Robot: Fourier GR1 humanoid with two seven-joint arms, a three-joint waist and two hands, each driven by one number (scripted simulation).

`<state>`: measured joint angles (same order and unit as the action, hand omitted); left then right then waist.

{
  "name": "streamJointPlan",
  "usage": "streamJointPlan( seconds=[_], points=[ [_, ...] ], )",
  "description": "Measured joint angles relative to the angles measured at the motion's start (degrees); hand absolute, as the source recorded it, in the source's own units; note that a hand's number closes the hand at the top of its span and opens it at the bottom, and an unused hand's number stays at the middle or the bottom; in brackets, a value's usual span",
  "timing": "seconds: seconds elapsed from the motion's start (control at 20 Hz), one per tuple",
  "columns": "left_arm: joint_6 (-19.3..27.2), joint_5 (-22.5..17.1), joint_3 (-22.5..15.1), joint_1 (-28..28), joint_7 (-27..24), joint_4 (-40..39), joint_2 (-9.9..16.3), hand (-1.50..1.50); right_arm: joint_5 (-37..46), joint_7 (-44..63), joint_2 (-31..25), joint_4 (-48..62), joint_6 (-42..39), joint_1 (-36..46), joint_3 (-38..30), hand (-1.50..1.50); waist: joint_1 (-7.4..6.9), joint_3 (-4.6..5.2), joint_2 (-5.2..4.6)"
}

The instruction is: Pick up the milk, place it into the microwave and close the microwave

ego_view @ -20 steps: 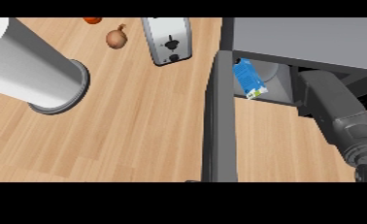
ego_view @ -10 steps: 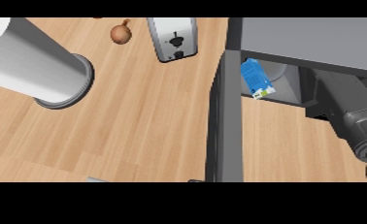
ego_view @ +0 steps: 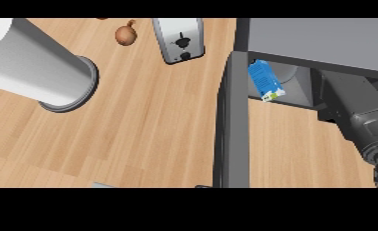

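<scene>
The blue milk (ego_view: 264, 79) sits inside the microwave (ego_view: 310, 40), its door (ego_view: 230, 125) is open, and my arm shows at the right edge

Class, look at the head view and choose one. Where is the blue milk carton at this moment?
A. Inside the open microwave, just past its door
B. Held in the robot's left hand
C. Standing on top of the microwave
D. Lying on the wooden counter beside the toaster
A: the milk carton sits inside the microwave cavity, right of the open door, well away from the toaster.
</scene>
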<state>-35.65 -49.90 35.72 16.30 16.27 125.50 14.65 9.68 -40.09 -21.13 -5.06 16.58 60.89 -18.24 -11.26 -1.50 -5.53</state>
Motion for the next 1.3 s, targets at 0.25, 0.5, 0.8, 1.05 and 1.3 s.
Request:
streamJointPlan(
  seconds=[0.25,0.5,0.8,1.05,1.3],
  points=[
    [-0.1,0.8,-0.7,-1.1,0.2,-0.8,0.5,-1.50,1.7,2.6,1.5,0.9,1.0,1.0,2.0,-1.50,-0.42,-0.44,0.15],
    [-0.6,1.6,-2.1,-1.6,0.5,-1.6,0.0,-1.50,1.8,4.5,4.3,0.9,4.4,2.4,2.4,-1.50,-0.57,-0.68,0.31],
    [-1.2,3.0,-2.9,-2.3,0.8,-2.8,0.3,-1.50,1.7,4.0,5.5,0.2,5.5,3.4,2.6,-1.50,0.18,-1.11,0.12],
    [-1.5,3.8,-4.2,-2.5,1.1,-3.7,-0.3,-1.50,1.1,3.4,6.5,-0.1,8.3,4.2,2.0,-1.50,1.11,-1.17,-0.13],
    [-2.4,5.5,-5.7,-1.4,1.0,-4.0,-2.3,-1.50,1.0,2.9,7.4,0.3,10.9,4.5,1.7,-1.50,2.00,-0.71,0.10]
  ],
)
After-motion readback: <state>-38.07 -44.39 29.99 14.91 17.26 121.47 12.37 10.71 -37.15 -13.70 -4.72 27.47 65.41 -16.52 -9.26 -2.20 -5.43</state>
